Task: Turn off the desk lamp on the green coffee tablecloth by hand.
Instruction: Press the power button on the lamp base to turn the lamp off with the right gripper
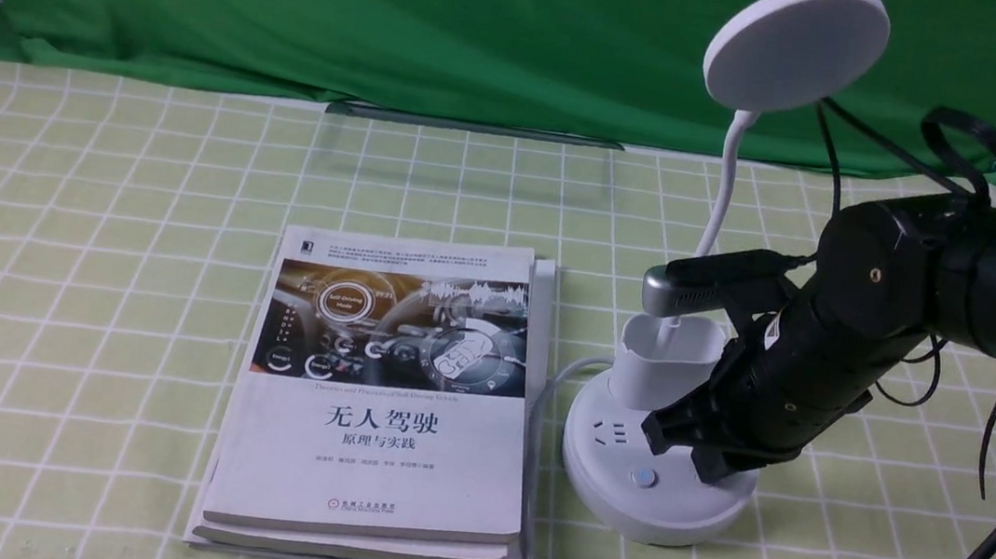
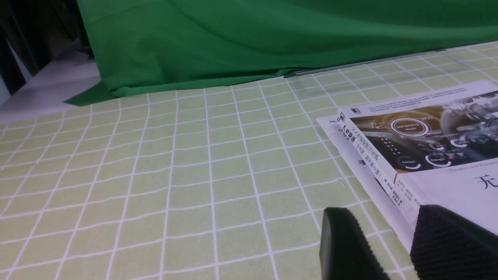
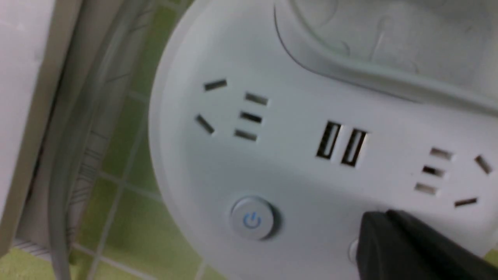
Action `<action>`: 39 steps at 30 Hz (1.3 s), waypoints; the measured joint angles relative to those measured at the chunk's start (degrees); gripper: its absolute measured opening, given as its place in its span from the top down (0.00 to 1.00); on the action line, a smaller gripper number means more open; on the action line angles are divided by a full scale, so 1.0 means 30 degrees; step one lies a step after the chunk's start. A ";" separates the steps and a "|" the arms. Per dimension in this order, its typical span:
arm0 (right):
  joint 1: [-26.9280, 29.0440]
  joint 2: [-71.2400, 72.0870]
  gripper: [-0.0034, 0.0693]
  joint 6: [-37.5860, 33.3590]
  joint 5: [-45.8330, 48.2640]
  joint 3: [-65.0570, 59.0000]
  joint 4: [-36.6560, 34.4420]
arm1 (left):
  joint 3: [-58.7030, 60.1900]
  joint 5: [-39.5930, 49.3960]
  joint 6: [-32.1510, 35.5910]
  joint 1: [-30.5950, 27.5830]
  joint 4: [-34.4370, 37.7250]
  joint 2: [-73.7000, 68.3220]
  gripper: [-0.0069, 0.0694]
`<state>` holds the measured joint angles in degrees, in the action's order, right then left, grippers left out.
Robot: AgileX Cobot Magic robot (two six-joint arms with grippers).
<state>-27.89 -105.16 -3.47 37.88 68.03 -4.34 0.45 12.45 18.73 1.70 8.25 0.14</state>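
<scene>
The white desk lamp (image 1: 623, 495) stands on the green coffee tablecloth (image 1: 86, 270), right of centre, its disc head (image 1: 796, 46) turned away from me on a thin neck. My right gripper (image 1: 683, 451), the hand, is shut and slants down onto the round base in front of the cup holder (image 1: 667, 360). In the right wrist view the shut tips (image 3: 383, 221) lie over a small round button (image 3: 353, 249), mostly hiding it. The blue-marked power button (image 3: 252, 218) beside it is uncovered. My left gripper (image 2: 383, 217) is open and high over the cloth by the book's corner.
A stack of books (image 1: 381, 398) lies just left of the lamp, with the lamp's grey cable (image 1: 543, 416) running between them. The plain dark green backdrop (image 1: 397, 15) hangs along the far edge. Black cables (image 1: 983, 550) trail from my right arm.
</scene>
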 joint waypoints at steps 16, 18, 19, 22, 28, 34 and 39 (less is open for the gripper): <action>-0.0020 0.2130 0.89 0.0016 -0.0119 -0.0190 0.0020 | 0.0000 0.0000 0.0000 0.0000 0.0000 0.0000 0.59; -0.0053 0.1720 0.89 0.0016 -0.0194 -0.0190 0.0020 | 0.0000 0.0000 0.0000 0.0000 0.0000 0.0000 0.59; -0.0058 0.1438 0.89 0.0016 -0.0192 -0.0190 0.0020 | 0.0000 0.0000 0.0000 0.0000 0.0000 0.0000 0.59; -0.0145 0.0559 0.89 0.0016 -0.0192 -0.0190 0.0020 | 0.0000 0.0000 0.0000 0.0000 0.0000 0.0000 0.59; -0.0191 -0.0048 0.89 0.0016 0.0151 -0.0059 0.0038 | 0.0000 0.0000 0.0000 0.0000 0.0000 0.0000 0.59; -0.0209 0.0622 0.89 0.0016 0.0499 -0.0200 0.0179 | 0.0000 0.0000 0.0000 0.0000 0.0000 0.0000 0.59; -0.0209 0.3197 0.89 0.0052 0.0644 -0.1101 0.0202 | 0.0000 0.0000 0.0000 0.0000 0.0000 0.0000 0.59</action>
<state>-28.52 -95.57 -3.31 39.82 64.72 -3.73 0.45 12.45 18.73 1.70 8.25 0.14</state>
